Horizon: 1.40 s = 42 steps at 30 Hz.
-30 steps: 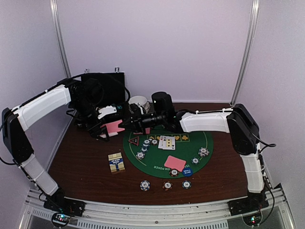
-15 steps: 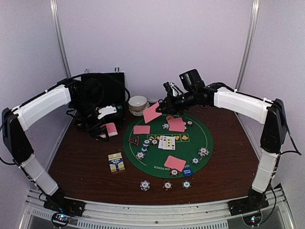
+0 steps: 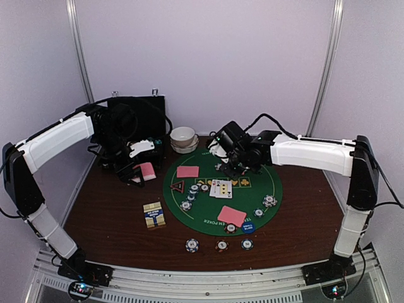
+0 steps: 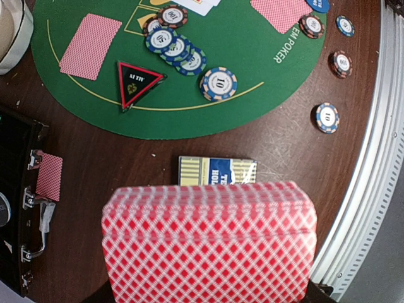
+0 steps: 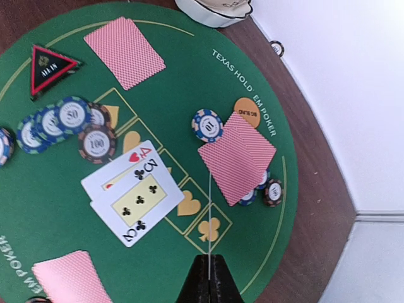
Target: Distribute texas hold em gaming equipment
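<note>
Left wrist: card deck [image 4: 208, 246] (gripped) near table edge [image 4: 365, 189].

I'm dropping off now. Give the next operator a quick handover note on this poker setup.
Left gripper: holding the pink-backed deck, beside the black case.
Right gripper: shut, empty, over the green mat, far side.
Done: face-down far-left cards, far cards and near cards; two face-up cards centre; red triangle, orange disc, blue disc and chips on the mat.
Left: probably more board cards; three loose chips lie off the mat, near edge.
</note>
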### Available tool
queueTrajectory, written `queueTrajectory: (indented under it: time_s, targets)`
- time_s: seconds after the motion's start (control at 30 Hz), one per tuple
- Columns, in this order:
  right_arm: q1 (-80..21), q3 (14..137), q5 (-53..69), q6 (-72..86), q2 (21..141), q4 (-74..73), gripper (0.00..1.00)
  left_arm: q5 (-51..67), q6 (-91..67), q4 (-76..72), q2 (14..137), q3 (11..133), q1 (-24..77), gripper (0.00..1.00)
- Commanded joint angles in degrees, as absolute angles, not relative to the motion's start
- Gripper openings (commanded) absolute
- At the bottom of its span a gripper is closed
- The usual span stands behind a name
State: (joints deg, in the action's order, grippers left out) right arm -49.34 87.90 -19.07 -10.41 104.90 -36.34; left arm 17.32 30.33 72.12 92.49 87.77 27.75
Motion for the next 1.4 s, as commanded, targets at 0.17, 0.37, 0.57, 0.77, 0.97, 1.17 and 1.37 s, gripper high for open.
queueTrajectory:
  time_s: [0.17,0.37,0.57,0.77,0.97,1.17,1.37]
  targets:
    - [-53.08,82.48,-36.66,-27.74,112.70,-25.01,0.00,17.84,30.59,71.45,91.56,88.20,27.51,0.00]
    - [-55.02,80.22,-35.19,-26.30,115.66,-24.35,0.00,17.77,30.59,71.43,91.69,88.33,27.51,0.00]
    - [-55.81,79.58,-33.56,-23.79,116.39,-25.39,0.53,17.85,30.54,71.54,91.78,88.51,27.51,0.00]
    - [-55.81,79.27,-33.67,-22.06,114.51,-25.76,0.76,18.01,30.68,71.78,91.74,88.55,27.51,0.00]
    - [-55.73,79.33,-39.47,-21.34,113.46,-24.36,0.97,18.12,30.72,71.97,91.57,88.69,27.51,0.00]
    - [-55.03,80.98,-43.24,-14.70,112.30,-25.45,1.00,18.04,30.76,71.93,91.43,88.60,27.51,0.00]
    - [-50.26,85.78,-30.99,2.93,105.81,-31.21,1.00,18.11,30.85,71.94,91.41,88.74,27.51,0.00]
